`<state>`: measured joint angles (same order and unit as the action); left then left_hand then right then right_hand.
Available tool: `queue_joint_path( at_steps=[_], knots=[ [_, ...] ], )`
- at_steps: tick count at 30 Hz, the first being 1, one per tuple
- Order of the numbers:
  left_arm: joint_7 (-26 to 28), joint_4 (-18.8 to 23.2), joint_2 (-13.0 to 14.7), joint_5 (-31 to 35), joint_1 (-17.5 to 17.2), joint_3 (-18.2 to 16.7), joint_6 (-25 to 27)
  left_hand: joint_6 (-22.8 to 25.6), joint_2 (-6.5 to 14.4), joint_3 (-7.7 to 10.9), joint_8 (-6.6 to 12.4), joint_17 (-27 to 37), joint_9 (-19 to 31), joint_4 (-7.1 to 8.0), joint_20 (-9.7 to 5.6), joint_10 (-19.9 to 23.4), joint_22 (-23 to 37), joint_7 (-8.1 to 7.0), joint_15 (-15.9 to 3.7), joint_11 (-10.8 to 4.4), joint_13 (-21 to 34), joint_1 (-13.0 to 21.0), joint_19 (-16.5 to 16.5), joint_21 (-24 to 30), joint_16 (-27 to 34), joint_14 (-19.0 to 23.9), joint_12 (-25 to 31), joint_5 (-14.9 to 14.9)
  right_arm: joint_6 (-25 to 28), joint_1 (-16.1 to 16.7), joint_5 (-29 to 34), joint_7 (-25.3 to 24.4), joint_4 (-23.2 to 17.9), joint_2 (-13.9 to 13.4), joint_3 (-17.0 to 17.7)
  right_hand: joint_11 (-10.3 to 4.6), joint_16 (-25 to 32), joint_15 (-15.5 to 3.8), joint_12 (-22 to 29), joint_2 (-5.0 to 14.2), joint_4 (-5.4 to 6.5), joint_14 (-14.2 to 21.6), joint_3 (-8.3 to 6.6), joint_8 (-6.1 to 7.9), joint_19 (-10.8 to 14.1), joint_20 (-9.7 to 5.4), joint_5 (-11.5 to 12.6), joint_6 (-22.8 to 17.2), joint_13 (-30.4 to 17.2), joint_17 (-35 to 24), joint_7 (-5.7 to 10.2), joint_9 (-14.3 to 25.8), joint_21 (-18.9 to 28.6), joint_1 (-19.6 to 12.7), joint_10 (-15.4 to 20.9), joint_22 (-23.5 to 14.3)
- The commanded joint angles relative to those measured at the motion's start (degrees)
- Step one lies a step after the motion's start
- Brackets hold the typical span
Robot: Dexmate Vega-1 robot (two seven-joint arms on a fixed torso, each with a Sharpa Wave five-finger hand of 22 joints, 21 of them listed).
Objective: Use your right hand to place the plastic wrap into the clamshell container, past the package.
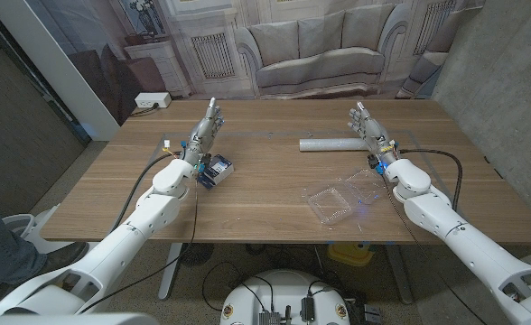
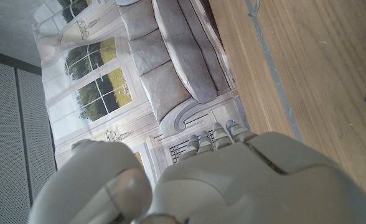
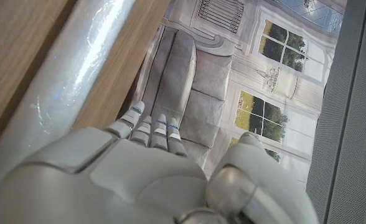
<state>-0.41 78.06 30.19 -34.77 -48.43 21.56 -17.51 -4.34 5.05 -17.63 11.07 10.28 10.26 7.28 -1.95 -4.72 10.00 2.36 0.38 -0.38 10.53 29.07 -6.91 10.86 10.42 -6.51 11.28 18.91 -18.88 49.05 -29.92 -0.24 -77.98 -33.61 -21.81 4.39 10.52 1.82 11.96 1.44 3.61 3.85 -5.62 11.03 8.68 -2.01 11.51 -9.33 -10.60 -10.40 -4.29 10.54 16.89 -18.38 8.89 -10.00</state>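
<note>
Grabbing comes first, since the right hand (image 1: 367, 125) holds nothing, fingers straight and fairly close together, standing just beside the right end of the long silvery-white roll of plastic wrap (image 1: 332, 143) lying on the brown wooden table (image 1: 265, 212). I'd wrap the fingers around the roll near its middle so it doesn't tip, then carry it toward the clear plastic clamshell container (image 1: 342, 199) lying open near the table's front edge. Left hand (image 1: 202, 136) is empty too, fingers extended, just behind the small blue and white package (image 1: 216, 169), so it looks safe to ignore.
</note>
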Motion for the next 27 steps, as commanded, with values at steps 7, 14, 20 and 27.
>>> queue_joint_path(
  at_steps=[7, 14, 20, 27],
  knots=[
    [0.8, 1.5, 0.6, 0.7, -0.3, 0.2, 1.0, 0.3, 0.3, -0.05, 0.37, 0.1, 0.3, -0.42, -0.64, 0.5, 0.2, -0.02, 0.23, -0.03, 0.1, 0.6, -0.2, 0.3, 0.5, 0.3, 0.4, 0.2, 0.6, -0.3, 4.8, -3.2, -1.4, -1.6, -0.7, -0.29, 0.4, -0.31, 0.4, -0.01, -0.47, 0.7, -0.16, 0.34, 0.8, -0.79, 0.5, -0.7, -0.2, 0.0, 0.29, 0.2, -0.3, -0.7, 0.7, -0.3],
    [0.9, 2.2, 0.9, 0.8, -0.6, 0.2, 1.2, 0.5, 0.3, -0.03, 0.39, 0.1, 0.3, -0.45, -0.60, 0.5, 0.2, -0.10, 0.30, 0.13, 0.1, 0.6, -0.2, 0.3, 0.5, 0.5, 0.4, 0.2, 0.8, -0.3, 6.8, -4.4, -2.2, -2.2, -0.9, -0.34, 0.4, -0.52, 0.5, 0.03, -0.64, 0.9, -0.21, 0.39, 1.0, -0.90, 0.5, -0.9, -0.2, 0.0, 0.49, 0.2, -0.4, -0.9, 0.9, -0.3],
    [1.3, 3.0, 1.3, 0.9, -1.2, -0.1, 1.0, 0.6, 0.4, -0.03, 0.40, 0.1, 0.3, -0.48, -0.61, 0.6, 0.2, -0.08, 0.23, -0.01, 0.1, 0.7, -0.2, 0.3, 0.5, 0.6, 0.4, 0.3, 1.4, -0.3, 7.9, -5.2, -3.0, -2.7, -1.0, -0.38, 0.5, -0.86, 0.6, 0.07, -0.81, 1.1, -0.26, 0.40, 1.2, -0.98, 0.5, -1.0, -0.2, 0.0, 0.70, 0.2, -0.4, -1.1, 1.1, -0.3],
    [1.8, 4.2, 1.8, 1.0, -2.1, -0.4, 1.1, 0.9, 0.4, -0.03, 0.48, 0.1, 0.3, -0.51, -0.66, 0.8, 0.2, -0.04, 0.19, -0.04, 0.1, 0.7, -0.2, 0.3, 0.5, 0.7, 0.5, 0.3, 2.7, -0.5, 10.4, -6.5, -4.2, -3.7, -1.4, -0.63, 0.5, -0.99, 0.6, 0.08, -1.00, 1.3, -0.29, 0.40, 1.4, -1.07, 0.5, -1.1, -0.2, 0.0, 0.82, 0.2, -0.5, -1.3, 1.2, -0.3]
  ],
)
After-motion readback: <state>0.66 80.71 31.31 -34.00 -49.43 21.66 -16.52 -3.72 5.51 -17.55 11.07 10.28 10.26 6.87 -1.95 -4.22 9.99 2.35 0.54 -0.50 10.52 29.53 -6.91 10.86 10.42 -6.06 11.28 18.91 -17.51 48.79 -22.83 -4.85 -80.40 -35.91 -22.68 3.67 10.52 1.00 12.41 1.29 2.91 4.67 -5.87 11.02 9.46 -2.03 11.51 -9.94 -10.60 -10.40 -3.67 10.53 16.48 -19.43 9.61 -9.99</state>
